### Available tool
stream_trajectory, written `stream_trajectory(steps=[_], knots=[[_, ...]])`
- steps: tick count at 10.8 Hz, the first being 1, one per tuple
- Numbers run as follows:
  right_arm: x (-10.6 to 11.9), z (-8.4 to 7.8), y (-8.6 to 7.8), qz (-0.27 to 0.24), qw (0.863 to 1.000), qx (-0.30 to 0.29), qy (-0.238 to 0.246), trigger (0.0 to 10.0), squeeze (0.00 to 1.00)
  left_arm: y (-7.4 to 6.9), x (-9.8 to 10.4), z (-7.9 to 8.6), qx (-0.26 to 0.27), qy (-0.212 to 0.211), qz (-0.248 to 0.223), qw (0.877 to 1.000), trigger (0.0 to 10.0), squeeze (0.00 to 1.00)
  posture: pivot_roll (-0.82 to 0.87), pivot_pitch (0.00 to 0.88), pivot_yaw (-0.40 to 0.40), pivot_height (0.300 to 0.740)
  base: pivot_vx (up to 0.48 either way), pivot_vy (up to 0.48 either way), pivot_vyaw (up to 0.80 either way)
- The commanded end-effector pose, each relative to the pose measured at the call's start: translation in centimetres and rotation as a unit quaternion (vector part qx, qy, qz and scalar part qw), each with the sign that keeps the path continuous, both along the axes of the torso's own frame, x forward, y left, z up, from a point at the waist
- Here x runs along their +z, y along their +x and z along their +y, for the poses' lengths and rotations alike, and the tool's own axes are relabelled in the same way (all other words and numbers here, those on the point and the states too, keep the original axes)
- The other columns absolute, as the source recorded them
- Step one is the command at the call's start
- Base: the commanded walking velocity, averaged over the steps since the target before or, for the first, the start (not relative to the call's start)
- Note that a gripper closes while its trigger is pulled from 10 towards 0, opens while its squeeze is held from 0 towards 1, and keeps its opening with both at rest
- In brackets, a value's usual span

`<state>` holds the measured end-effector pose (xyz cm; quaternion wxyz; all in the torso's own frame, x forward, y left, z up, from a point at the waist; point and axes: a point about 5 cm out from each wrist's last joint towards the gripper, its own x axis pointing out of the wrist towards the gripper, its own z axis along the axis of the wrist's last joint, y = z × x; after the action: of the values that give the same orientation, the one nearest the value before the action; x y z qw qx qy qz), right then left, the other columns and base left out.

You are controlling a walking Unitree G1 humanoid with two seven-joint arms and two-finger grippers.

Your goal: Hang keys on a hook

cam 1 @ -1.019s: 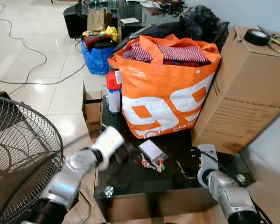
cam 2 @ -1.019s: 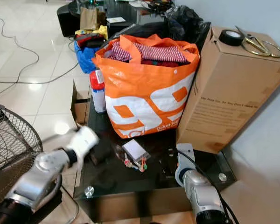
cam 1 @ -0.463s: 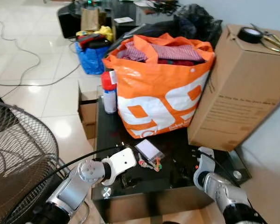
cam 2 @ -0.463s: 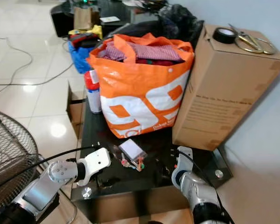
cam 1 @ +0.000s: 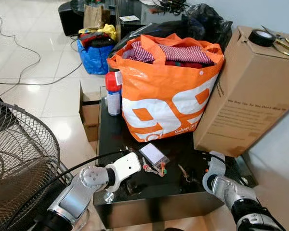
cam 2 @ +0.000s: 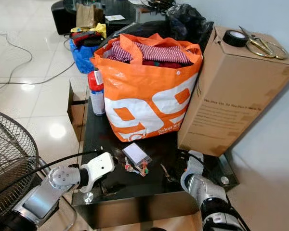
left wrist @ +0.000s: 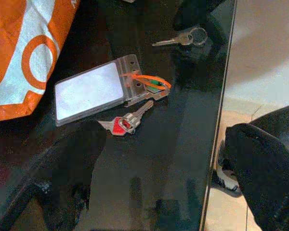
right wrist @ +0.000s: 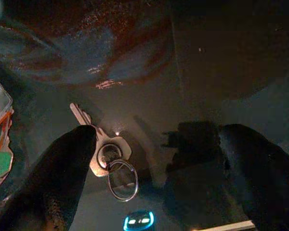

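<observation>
The right gripper hung jaws-open just over the single key with its ring on the black glass bench, apparently to pinch it, while the left gripper, also open, hovered near the badge-holder keys

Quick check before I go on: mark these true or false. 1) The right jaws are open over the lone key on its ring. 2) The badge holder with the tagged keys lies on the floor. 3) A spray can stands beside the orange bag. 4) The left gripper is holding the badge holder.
1) True: the right gripper stands open over the lone key.
2) False: the badge holder lies on the black table.
3) True: the spray can stands beside the orange bag.
4) False: the left gripper is open, short of it.
</observation>
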<state>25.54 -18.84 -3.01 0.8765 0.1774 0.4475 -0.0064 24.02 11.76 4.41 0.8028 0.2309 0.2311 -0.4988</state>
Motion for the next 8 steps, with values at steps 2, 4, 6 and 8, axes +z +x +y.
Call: stream_trajectory(steps=[2, 4, 6, 8], knots=[[-0.8, -0.8, -1.0, 0.035, 0.999, -0.013, 0.005, 3.7, 0.0, -0.1, 0.3, -0.1, 0.002, -0.009, 0.0, 1.0, 10.0, 0.0, -0.13, 0.0, -0.108, 0.74, 0.0, 0.0, 0.0], [-0.9, -1.1, -1.5, 0.053, 0.998, -0.007, 0.02, 0.0, 0.0, -0.1, 0.3, -0.4, -0.001, -0.009, 0.001, 1.0, 10.0, 0.0, -0.14, 0.0, -0.112, 0.74, 0.0, 0.0, 0.0], [-0.8, -0.5, -1.6, 0.058, 0.997, 0.022, 0.044, 0.0, 0.0, -0.1, 0.3, -0.5, -0.001, -0.01, 0.002, 1.0, 10.0, 0.0, -0.14, 0.0, -0.117, 0.74, 0.0, 0.0, 0.0], [-0.4, 0.2, -1.5, 0.049, 0.995, 0.066, 0.052, 0.0, 0.0, -0.1, 0.3, -0.7, 0.001, -0.011, 0.003, 1.0, 10.0, 0.0, -0.15, 0.0, -0.122, 0.74, 0.0, 0.0, 0.0]])
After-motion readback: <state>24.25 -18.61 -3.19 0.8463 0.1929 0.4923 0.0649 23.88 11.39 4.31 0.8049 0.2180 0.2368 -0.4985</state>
